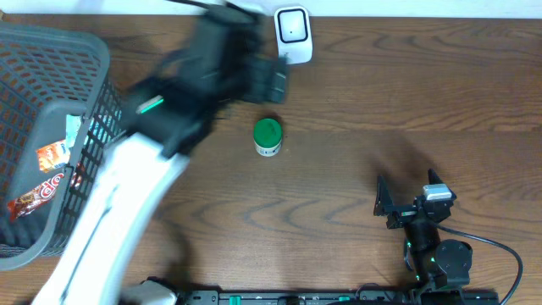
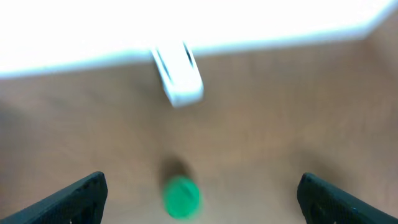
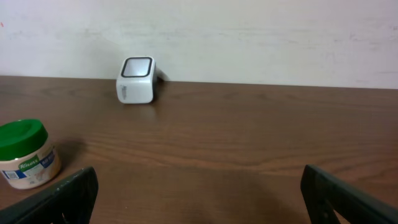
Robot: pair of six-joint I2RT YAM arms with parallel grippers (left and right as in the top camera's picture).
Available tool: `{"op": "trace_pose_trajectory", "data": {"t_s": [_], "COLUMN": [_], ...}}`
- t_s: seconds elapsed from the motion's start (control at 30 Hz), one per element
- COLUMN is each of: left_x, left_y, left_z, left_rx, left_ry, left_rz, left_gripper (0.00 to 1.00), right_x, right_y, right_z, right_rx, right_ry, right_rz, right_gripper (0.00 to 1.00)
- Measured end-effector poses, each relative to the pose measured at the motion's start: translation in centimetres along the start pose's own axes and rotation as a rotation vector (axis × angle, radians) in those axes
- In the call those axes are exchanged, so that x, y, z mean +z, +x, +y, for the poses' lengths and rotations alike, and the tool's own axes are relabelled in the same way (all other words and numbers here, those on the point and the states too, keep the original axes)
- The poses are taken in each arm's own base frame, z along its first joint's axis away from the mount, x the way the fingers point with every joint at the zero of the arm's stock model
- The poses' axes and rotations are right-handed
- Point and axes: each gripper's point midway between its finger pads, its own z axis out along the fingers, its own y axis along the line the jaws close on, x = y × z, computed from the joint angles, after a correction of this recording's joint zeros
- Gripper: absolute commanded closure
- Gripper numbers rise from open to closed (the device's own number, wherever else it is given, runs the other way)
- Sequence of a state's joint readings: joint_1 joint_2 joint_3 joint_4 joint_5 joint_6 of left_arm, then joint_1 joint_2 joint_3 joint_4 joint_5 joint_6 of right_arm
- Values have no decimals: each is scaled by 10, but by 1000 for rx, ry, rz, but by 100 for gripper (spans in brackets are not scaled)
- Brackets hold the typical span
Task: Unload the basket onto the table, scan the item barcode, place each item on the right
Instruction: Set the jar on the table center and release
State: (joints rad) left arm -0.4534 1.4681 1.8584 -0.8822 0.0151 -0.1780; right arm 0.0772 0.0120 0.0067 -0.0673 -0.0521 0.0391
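One green-lidded jar [image 1: 268, 136], one white scanner [image 1: 293, 34] and one grey mesh basket [image 1: 42, 68].

I see a brown wooden table [image 1: 406, 102]. A small jar [image 1: 268, 137] with a green lid stands upright on it, about in the middle. A white scanner [image 1: 293, 34] stands at the far edge, apart from the jar and a little to its right. A grey mesh basket [image 1: 97, 102] sits at the left side.
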Motion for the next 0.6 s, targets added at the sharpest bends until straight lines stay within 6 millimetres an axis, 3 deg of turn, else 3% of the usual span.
{"op": "trace_pose_trajectory", "data": {"t_s": [0.07, 0.13, 0.23, 0.3, 0.43, 0.6], "left_x": [-56, -112, -177, -201, -212, -164], "left_y": [-29, -35, -2, 30, 82, 141], "left_z": [37, 96, 190, 235, 307, 378], "left_rx": [-48, -159, -416, -589, -836, -966], "left_ry": [-120, -327, -699, -890, -1108, -1134], "left_rz": [-151, -253, -285, -254, -164, 69], "left_gripper": [2, 2, 2, 2, 1, 1], "right_x": [0, 0, 0, 0, 0, 0], "right_y": [0, 0, 0, 0, 0, 0], "right_z": [0, 0, 0, 0, 0, 0], "right_rx": [0, 0, 0, 0, 0, 0], "right_ry": [0, 0, 0, 0, 0, 0], "right_rz": [0, 0, 0, 0, 0, 0], "right_gripper": [1, 1, 1, 1, 1, 1]}}
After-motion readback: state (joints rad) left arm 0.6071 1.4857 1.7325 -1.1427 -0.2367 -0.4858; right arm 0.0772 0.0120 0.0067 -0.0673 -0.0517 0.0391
